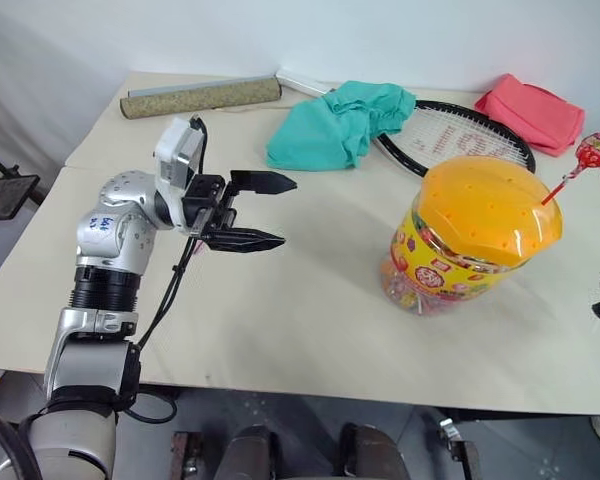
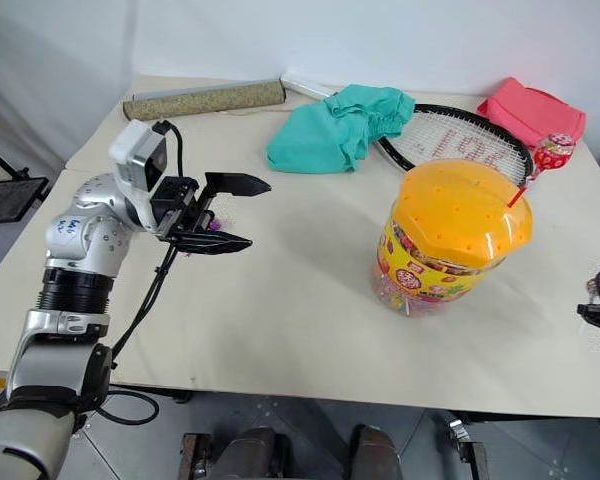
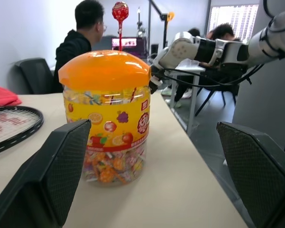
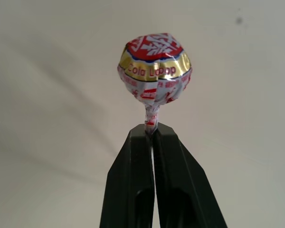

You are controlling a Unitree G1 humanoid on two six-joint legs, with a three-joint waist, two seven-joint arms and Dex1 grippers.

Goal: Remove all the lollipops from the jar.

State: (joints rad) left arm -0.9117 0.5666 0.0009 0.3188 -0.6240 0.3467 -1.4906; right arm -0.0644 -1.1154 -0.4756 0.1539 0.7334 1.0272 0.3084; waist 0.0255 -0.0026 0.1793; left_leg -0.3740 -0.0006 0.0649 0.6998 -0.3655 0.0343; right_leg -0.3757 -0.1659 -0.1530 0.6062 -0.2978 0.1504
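Note:
The jar point(image 1: 450, 262), a clear tub with a yellow printed label and an orange dotted lid point(image 1: 488, 208), stands on the table's right half. One lollipop point(image 1: 597, 150) in a red and silvery wrapper stands up from the lid's right edge on a red stick. My right gripper point(image 4: 152, 129) is shut on the stick of a red, gold and white lollipop point(image 4: 154, 66), low over the tabletop at the right edge, to the right of the jar. My left gripper point(image 1: 272, 211) hovers open left of the jar, pointing at it. Something small and purple point(image 2: 212, 225) peeks from behind its lower finger.
A tennis racket point(image 1: 465, 135), a teal cloth point(image 1: 340, 122), a pink-red cloth point(image 1: 532, 110) and a rolled mat point(image 1: 200, 97) lie along the back of the table point(image 1: 310, 320). In the left wrist view, people point(image 3: 80, 38) sit beyond the table.

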